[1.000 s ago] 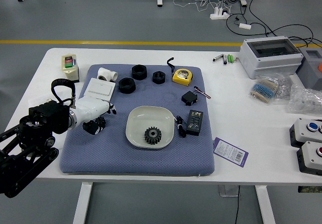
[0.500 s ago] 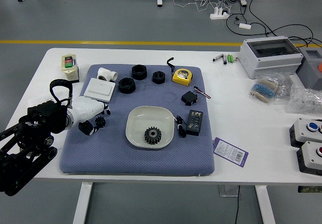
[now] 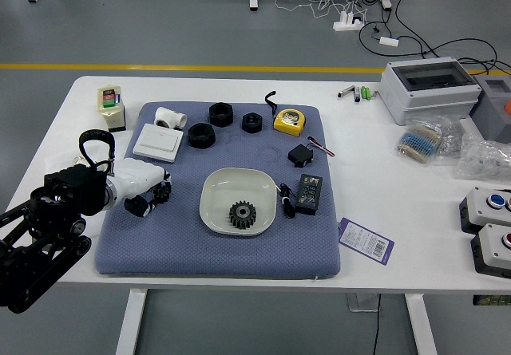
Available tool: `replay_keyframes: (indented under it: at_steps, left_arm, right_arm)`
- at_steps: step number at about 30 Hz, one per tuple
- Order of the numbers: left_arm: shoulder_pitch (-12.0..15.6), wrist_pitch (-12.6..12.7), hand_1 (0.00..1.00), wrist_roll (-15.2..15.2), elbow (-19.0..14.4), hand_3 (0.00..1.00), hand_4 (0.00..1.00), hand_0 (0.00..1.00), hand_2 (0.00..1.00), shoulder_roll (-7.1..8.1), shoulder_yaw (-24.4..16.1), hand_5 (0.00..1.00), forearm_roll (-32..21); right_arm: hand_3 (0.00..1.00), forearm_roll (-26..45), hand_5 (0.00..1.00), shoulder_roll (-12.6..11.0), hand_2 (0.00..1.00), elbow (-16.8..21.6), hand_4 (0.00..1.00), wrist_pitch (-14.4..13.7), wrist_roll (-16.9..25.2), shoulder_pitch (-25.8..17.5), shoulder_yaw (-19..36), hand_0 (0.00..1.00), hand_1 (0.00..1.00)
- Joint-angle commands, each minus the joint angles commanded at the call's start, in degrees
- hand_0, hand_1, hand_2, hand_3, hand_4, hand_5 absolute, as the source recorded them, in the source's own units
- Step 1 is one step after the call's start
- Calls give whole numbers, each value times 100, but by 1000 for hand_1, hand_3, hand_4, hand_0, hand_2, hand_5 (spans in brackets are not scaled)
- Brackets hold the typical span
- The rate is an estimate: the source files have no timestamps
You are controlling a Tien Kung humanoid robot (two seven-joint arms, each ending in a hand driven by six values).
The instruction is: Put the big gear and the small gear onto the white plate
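I have my left robot hand low over the mat, at the small gear, partly hiding it. It is about half open; I can't tell whether it grips anything. The big gear lies on the plate, toward its near rim.

white plate on the blue mat, big gear in its near part. left of it, the left hand partly covers the small gear; whether it grips is unclear. beyond: three black rings and the tape measure. right: black box.
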Motion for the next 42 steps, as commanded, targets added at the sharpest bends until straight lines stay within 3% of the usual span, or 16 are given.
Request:
replay_keyframes:
  at_steps: [10, 11, 16, 17, 27, 36, 42]
  left_arm:
    - [22, 94, 574, -24, 44, 684, 415, 450, 640, -35, 3, 2, -125]
    - [23, 103, 533, -28, 43, 648, 303, 422, 572, -36, 1, 2, -130]
    - [13, 184, 533, -37, -10, 648, 303, 422, 572, -53, -66, 2, -172]
    - [10, 193, 499, -38, -22, 633, 237, 399, 550, -55, -86, 2, -188]
    - [-2, 335, 491, -39, -125, 625, 208, 391, 538, -101, -308, 2, -410]
    - [-51, 769, 489, -122, -497, 618, 204, 384, 536, -319, -258, 2, -544]
    - [-152, 1213, 505, -285, -458, 625, 234, 394, 556, -552, -50, 2, -554]
  right_arm:
    - [538, 1, 699, 0, 721, 0, 745, 0, 2, -31, -16, 613, 622]
    - [538, 2, 699, 1, 721, 0, 745, 0, 3, -32, -16, 613, 622]
    - [538, 2, 699, 1, 721, 0, 745, 0, 5, -37, -8, 613, 622]
    - [538, 1, 700, 1, 721, 0, 745, 0, 5, -36, -5, 613, 622]
    - [538, -1, 700, 0, 721, -1, 745, 2, 2, -18, 17, 613, 622]
    - [538, 0, 700, -3, 721, -1, 745, 5, 1, -6, 13, 613, 622]
    - [538, -6, 700, -8, 721, 0, 745, 5, -1, 5, 8, 613, 621]
